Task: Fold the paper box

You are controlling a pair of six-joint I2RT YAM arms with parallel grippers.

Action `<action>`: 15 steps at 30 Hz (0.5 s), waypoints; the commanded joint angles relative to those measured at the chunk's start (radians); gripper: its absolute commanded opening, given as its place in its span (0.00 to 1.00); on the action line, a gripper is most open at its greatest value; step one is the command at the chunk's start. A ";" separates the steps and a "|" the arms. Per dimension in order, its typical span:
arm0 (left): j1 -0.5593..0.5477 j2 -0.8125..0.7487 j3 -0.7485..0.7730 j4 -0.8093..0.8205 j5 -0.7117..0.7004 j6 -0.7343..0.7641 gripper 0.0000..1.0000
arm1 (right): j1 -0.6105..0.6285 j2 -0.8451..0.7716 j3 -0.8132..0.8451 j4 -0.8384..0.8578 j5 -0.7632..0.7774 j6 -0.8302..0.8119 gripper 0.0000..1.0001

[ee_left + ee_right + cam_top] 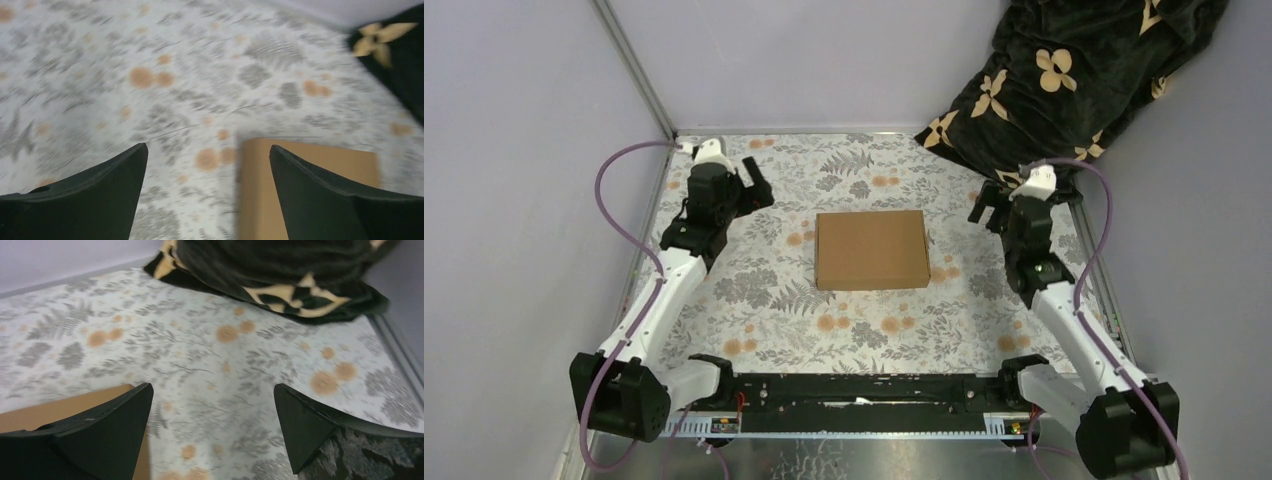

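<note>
Reading the overhead view, I find the paper box (871, 249) lying apparently closed at mid-worktop (754, 300), with left hand (759, 190) and right hand (986, 210) spread wide, empty, flanking it well apart, a stance I judge leaves it undisturbed.

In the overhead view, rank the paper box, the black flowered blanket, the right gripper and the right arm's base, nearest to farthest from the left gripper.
From the left gripper:
1. paper box, mid-table, just to its right.
2. black blanket, far right corner, and right gripper, beyond the box: too close to call.
3. right arm's base, near right corner.
</note>
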State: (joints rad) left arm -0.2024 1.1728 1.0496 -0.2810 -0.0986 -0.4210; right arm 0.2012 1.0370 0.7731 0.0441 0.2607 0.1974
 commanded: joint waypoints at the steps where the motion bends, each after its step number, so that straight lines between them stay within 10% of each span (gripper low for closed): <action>1: 0.045 -0.060 -0.220 0.232 -0.133 0.100 0.98 | -0.011 -0.154 -0.292 0.422 0.194 -0.137 1.00; 15: 0.117 0.150 -0.573 0.833 -0.067 0.255 0.99 | -0.050 0.268 -0.562 1.070 0.234 -0.193 1.00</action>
State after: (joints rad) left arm -0.0986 1.2556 0.5205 0.2893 -0.1471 -0.2508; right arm 0.1600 1.1938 0.2108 0.8024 0.4610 0.0353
